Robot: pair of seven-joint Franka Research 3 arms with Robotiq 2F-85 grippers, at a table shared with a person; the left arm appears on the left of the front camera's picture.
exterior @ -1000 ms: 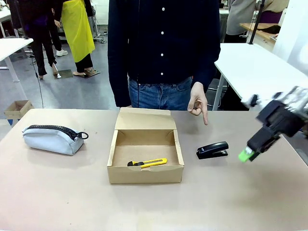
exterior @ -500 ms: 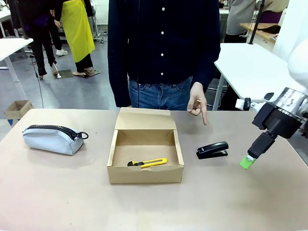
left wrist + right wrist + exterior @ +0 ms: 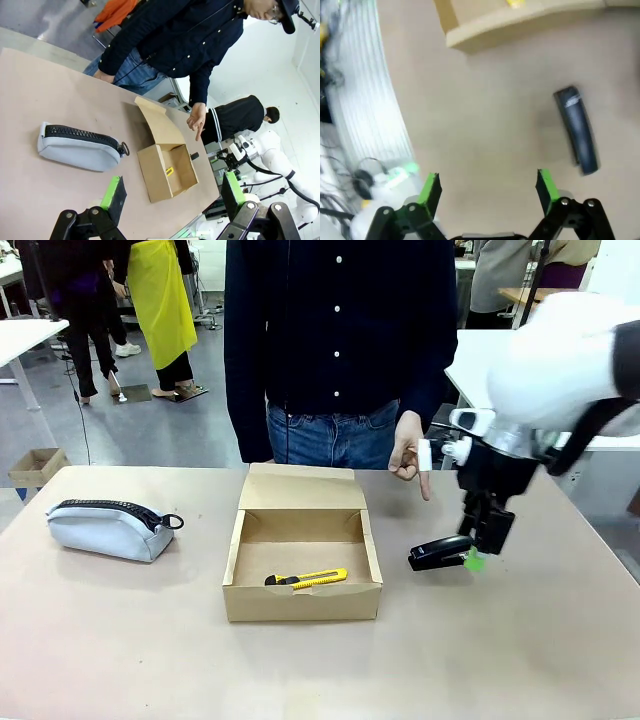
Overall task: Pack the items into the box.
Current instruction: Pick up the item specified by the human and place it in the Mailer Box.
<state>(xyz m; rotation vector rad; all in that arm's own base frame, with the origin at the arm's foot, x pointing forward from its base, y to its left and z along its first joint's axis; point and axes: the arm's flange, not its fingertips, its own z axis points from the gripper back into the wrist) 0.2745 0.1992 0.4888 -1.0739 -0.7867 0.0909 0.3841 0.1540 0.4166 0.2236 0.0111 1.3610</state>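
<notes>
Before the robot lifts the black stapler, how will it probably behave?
Probably rigid: the black stapler keeps a hard, straight shape. Its smooth rounded top may slip when squeezed. Lying flat on the table, it seems unlikely to roll.

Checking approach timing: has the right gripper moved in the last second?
Yes: the right gripper swung left across the table, ending still well above the table, short of the stapler, which stayed put.
</notes>
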